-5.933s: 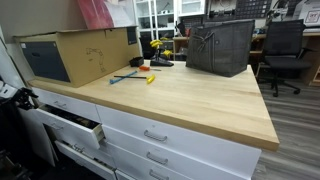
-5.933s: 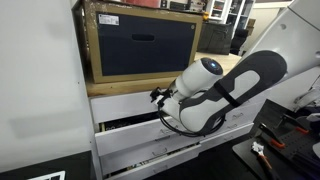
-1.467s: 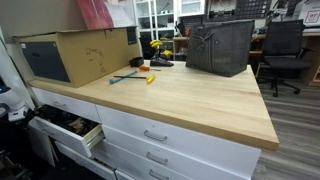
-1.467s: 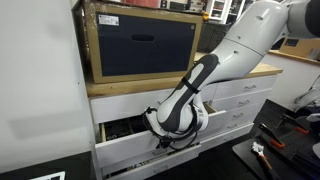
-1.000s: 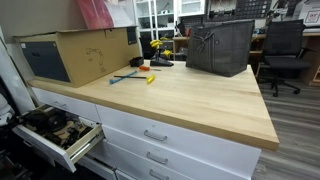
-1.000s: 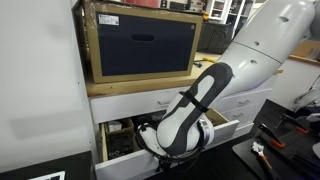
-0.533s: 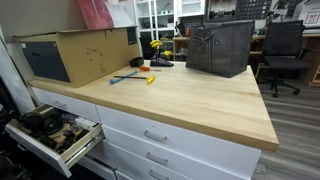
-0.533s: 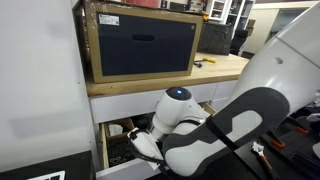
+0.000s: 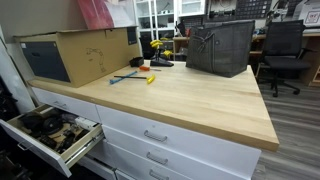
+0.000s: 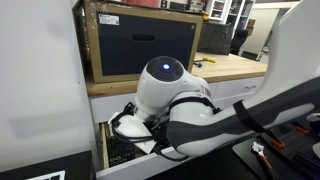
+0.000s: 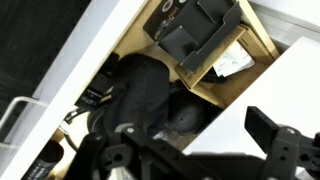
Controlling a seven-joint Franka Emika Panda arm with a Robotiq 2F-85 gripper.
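The drawer (image 9: 48,135), low at the near left under the desk (image 9: 190,100), now stands a little farther out than a second ago, baring its dark clutter (image 11: 150,85). Our hand (image 11: 195,150) hangs over it, apparently spread wide and holding nothing, though the wrist view is murky.

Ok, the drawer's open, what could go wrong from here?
1. The drawer is far out and packed with dark gear; pulling further might drop it off its runners.
2. What look like cables lie among the gear in the wrist view; they could snag whatever dips in.
3. The arm crowds the counter above the drawer in an exterior view, so a careless lift could knock it.
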